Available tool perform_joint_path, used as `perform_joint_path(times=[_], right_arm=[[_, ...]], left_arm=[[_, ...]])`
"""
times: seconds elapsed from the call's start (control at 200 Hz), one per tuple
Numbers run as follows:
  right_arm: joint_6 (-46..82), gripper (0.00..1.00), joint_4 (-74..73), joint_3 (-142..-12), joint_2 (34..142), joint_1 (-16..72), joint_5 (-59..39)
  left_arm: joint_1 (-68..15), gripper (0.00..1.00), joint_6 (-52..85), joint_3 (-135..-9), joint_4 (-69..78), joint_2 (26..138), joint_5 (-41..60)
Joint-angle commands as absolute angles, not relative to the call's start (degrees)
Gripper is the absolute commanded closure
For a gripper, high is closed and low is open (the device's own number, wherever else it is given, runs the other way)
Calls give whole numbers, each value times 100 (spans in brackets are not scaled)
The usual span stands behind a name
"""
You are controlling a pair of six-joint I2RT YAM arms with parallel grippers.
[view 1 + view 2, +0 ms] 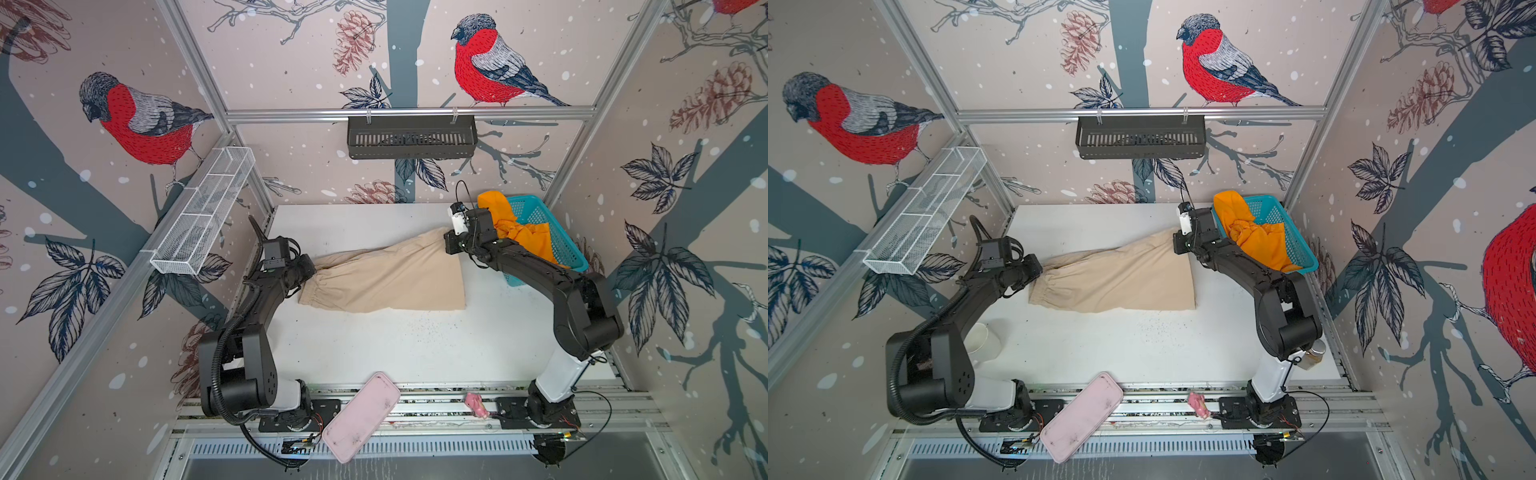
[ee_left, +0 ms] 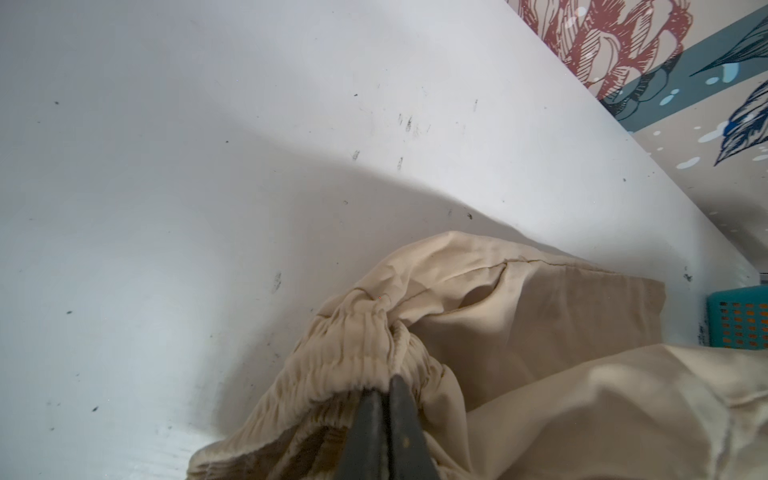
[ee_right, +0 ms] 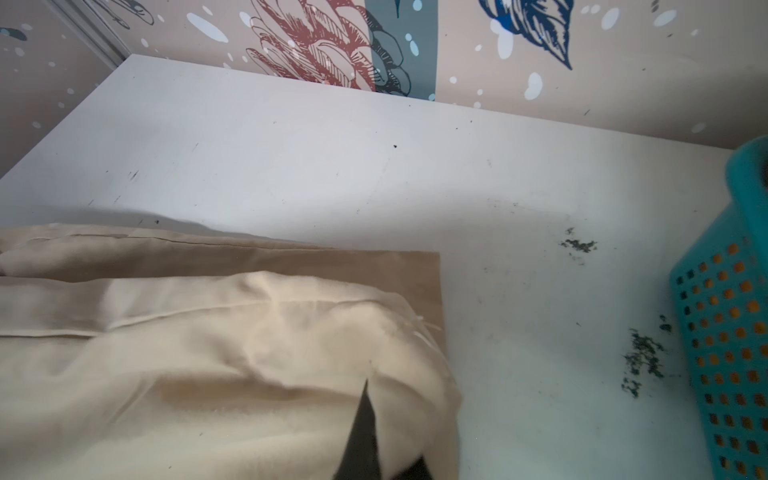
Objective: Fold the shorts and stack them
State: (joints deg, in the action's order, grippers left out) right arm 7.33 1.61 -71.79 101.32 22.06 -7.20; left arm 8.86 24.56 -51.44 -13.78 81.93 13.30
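On my feeds the left arm (image 1: 245,353) and right arm (image 1: 577,303) are matte black, each with a white segment above its base. A ribbed black conduit (image 1: 215,370) loops along the left one; the left gripper (image 2: 388,380) has dark, tapered fingers (image 2: 370,428).

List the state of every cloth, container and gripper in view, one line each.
beige shorts: lying on the table, waistband left, leg ends right, gripped at both ends.
orange shorts: bunched in the teal basket, draped over its rim.
teal basket: standing at the table's far right corner.
left gripper: fingers shut on the beige shorts' waistband.
right gripper: fingers shut on the beige shorts' leg end.
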Motion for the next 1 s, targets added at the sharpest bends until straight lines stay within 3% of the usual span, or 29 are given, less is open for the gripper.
perform_joint_path(times=[0.0,0.14,0.265,0.29,0.465,0.67,0.89,0.995], right_arm=[[743,99,230,-7206,10145,2222,-396],[710,99,27,-7319,10302,2217,-604],[716,99,8,-7543,10499,2244,-849],[716,99,-4,-7576,10526,2249,-875],[735,99,-35,-7617,10589,2294,-937],[770,99,-104,-7546,10634,2274,-1039],[770,99,-130,-7524,10685,2268,-1078],[782,99,-137,-7505,10705,2261,-1076]], left_arm=[[888,93,2382,-5186,-1457,8302,1050],[888,68,2399,-5142,-1127,8448,1136],[888,11,2460,-5282,-1059,8692,1090],[888,4,2461,-5326,-1083,8729,1098],[888,6,2510,-5369,-1136,8521,1371],[888,28,2440,-4878,-800,8444,1901],[879,29,2439,-4733,-538,8634,2125],[804,36,2427,-4876,-534,8750,2223]])
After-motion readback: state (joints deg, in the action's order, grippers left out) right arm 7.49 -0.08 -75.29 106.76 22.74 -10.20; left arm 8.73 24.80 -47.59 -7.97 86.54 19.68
